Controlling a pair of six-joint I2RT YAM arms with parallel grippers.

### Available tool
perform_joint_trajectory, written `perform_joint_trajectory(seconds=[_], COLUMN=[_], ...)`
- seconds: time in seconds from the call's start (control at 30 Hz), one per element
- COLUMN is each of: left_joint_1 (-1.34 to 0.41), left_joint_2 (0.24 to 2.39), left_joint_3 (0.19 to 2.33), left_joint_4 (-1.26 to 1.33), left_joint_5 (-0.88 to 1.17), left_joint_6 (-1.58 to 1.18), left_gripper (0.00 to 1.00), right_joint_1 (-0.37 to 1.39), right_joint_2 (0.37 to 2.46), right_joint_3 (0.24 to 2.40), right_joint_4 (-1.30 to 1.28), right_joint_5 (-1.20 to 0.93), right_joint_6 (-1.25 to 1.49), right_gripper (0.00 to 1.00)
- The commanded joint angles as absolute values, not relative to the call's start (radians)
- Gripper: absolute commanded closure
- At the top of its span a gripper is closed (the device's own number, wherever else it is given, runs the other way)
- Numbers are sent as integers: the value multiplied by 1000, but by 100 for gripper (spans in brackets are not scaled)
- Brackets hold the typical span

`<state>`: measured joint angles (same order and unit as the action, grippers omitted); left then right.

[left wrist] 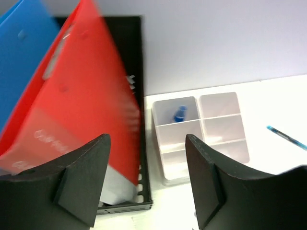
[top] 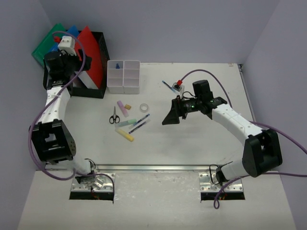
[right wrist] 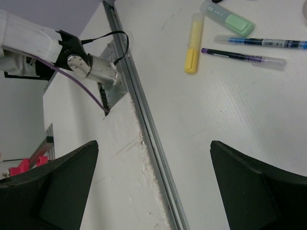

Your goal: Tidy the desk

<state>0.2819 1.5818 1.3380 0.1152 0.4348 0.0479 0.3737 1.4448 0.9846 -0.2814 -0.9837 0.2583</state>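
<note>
Here, the white desk (top: 192,148) sits between pale lavender walls (top: 168,28).

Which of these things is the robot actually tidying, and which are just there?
For the job: large white desk; black-handled scissors; yellow highlighter; green highlighter; clear tape roll; white compartment tray; black mesh file rack.
Just there: purple cables; silver metal rail.

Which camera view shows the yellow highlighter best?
The right wrist view: the yellow highlighter lies whole, close and sharp, beside the green highlighter and two pens. The top external view shows it whole but small, at the near end of the stationery cluster. The left wrist view does not show it.
</note>
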Motion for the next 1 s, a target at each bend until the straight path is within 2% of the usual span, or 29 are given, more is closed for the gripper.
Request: perform_joint_trajectory(seconds=[0.0,0.2,0.37,0.43,0.57,0.73,0.83,0.97], left_joint_1=[185,77,43,39,12,11,11,-69], left_joint_2=[1430,1237,1131,1129,1200,1311,1334,1344], left_joint_3=[1254,953,816,811,858,992,1041,1075], left_joint_4=[-9,-67,-129,-184,-357,-562,-593,-589], left_joint_5=[491,315,400,464,463,427,462,401], left_joint_6=[197,137,159,213,328,416,402,385], left_gripper=[41,45,40,43,49,51,52,54], right_joint_1=[368,365,361,352,339,339,339,337], right_joint_2=[1398,1393,1410,1394,1333,1261,1218,1203], right_joint_3=[1030,1054,1083,1064,1014,972,934,876], right_joint_4=[-325,-405,-517,-529,-566,-704,-724,-723], right_joint_5=[-885,-695,-556,-545,-544,-534,-482,-400], right_joint_6=[190,167,146,131,84,-28,-86,-139], right_gripper=[1,1,1,1,1,1,1,1])
